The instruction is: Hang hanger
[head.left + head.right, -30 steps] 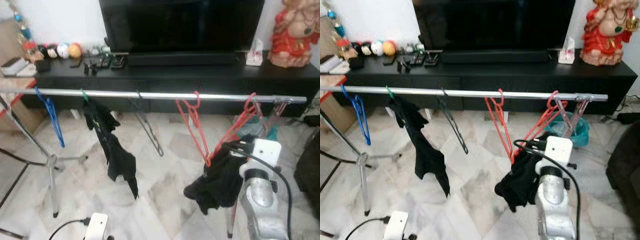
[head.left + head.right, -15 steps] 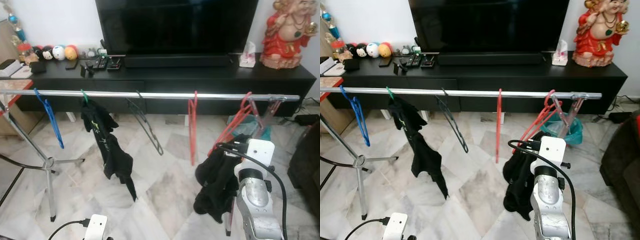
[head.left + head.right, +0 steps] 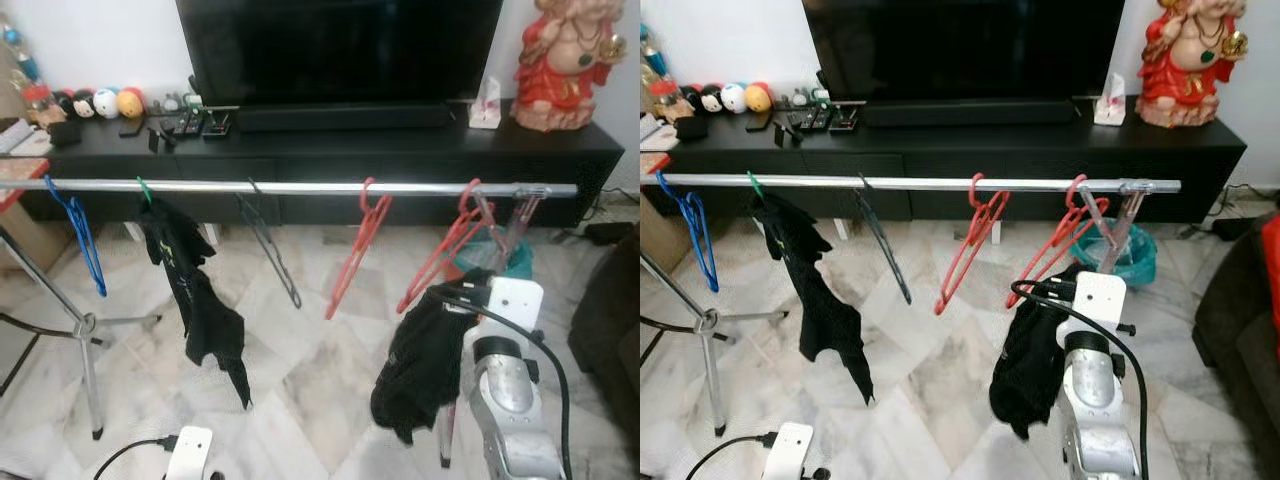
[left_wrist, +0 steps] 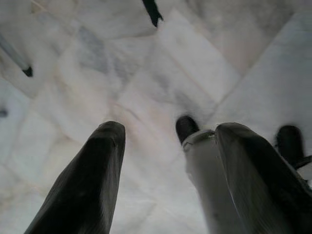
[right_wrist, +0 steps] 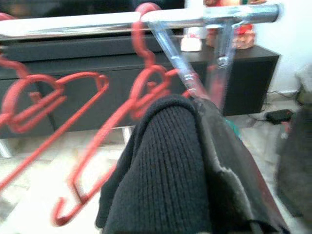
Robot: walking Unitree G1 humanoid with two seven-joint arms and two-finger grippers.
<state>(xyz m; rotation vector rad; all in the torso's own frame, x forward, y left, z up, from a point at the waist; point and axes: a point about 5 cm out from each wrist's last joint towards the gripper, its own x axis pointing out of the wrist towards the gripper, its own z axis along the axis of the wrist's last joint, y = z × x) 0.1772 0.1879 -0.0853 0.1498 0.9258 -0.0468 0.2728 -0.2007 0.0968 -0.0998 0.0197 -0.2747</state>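
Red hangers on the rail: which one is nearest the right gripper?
The red hanger at the rail's right end, by the stand's brace. It slants down beside the black garment at the right gripper; the other red hanger hangs mid-rail, also bare.

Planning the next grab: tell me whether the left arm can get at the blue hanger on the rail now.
Probably not as it stands: the left gripper hangs low, open, pointing at the marble floor, while the blue hanger hangs high on the silver rail.

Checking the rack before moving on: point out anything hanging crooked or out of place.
Two red hangers on the rail hang tilted, their bottoms swung left rather than straight down. The right one is bare; a black garment hangs bunched in the right gripper, not spread out. The black hanger slants too.
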